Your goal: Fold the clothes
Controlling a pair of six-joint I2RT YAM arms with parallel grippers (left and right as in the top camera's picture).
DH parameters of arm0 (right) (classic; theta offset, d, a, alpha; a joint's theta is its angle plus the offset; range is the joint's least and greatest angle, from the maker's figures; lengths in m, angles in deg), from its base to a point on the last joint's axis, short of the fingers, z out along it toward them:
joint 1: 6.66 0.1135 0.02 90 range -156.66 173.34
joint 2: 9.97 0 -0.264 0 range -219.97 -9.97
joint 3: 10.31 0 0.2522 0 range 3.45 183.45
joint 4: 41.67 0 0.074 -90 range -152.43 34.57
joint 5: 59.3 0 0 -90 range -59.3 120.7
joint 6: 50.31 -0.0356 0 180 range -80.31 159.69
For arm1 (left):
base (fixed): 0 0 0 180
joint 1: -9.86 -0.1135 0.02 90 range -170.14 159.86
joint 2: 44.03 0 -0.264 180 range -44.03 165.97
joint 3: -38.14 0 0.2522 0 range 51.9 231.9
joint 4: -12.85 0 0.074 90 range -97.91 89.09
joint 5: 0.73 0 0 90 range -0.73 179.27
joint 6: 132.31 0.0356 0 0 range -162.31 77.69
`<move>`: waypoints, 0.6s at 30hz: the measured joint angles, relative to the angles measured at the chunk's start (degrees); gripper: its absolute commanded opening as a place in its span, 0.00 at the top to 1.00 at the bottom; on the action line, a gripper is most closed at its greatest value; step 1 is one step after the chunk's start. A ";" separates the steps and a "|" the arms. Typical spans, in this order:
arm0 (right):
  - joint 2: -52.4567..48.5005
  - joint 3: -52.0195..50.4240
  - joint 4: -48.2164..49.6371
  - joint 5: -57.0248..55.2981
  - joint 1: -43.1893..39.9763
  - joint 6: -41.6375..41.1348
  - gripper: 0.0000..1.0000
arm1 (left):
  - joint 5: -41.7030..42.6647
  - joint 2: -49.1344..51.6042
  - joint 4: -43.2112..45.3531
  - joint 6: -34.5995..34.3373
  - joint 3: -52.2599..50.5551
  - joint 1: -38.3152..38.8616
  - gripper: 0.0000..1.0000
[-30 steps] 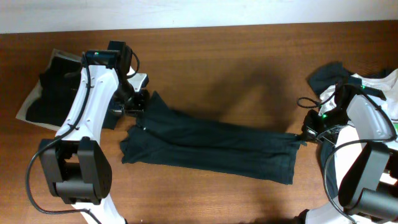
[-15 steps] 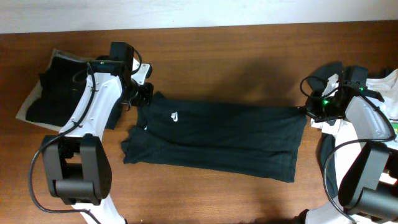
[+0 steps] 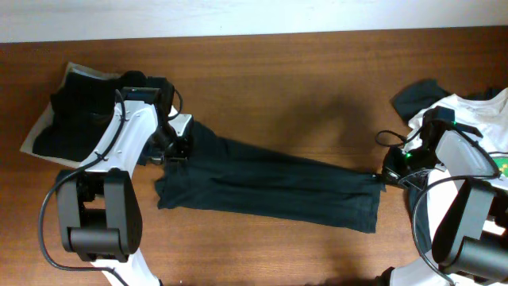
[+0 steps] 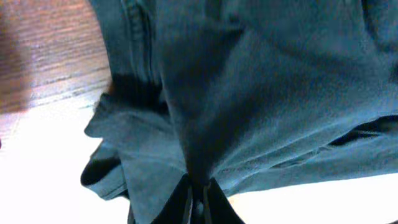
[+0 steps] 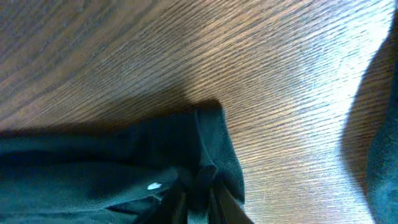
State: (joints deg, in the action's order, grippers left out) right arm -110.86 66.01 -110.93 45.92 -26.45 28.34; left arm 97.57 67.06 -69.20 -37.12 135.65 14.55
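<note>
A black T-shirt (image 3: 270,187) lies stretched across the middle of a wooden counter (image 3: 302,79), drawn out between two robot arms into a long, narrow band. It slants from the left side down toward the right and the front edge. The cloth looks dark with a teal cast, doubled over lengthwise. Long creases run along it, and one sleeve splays flat at its left end. No chest mark shows on the upturned side.

The left gripper (image 3: 176,148) grips the shirt's left end near the collar side. The wrist view shows its jaws closed tight on a bunched pleat of fabric that fans out from the pinch. The right gripper (image 3: 386,175) pinches the far right corner of the hem. Its jaws are closed on a small gathered tuck, with bare wood just beyond it.

Near the left edge, toward the far corner, a stack of dark clothes (image 3: 67,119) sits on a pale sheet (image 3: 32,139), well apart from the stretched shirt's body. At the right edge a white T-shirt (image 3: 476,119) with a green print (image 3: 502,164) lies crumpled. Another dark garment (image 3: 414,97) is bunched beside it, toward the far edge.
</note>
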 measured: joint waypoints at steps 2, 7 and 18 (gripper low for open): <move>0.00 0.00 -0.22 -0.22 -0.26 0.11 0.56 | -0.63 0.00 -0.61 0.02 0.00 0.00 0.88; 0.00 0.00 -2.97 -0.39 -0.31 0.37 0.35 | -2.75 0.00 -1.09 0.39 -0.02 -0.02 0.50; -0.52 -8.94 -0.24 -0.63 -0.81 1.16 0.81 | -2.54 -1.57 -6.08 0.63 5.16 -0.02 0.43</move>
State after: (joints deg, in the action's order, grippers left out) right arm -111.38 57.08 -111.17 45.29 -27.26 29.50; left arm 95.03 65.49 -75.28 -36.49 140.80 14.53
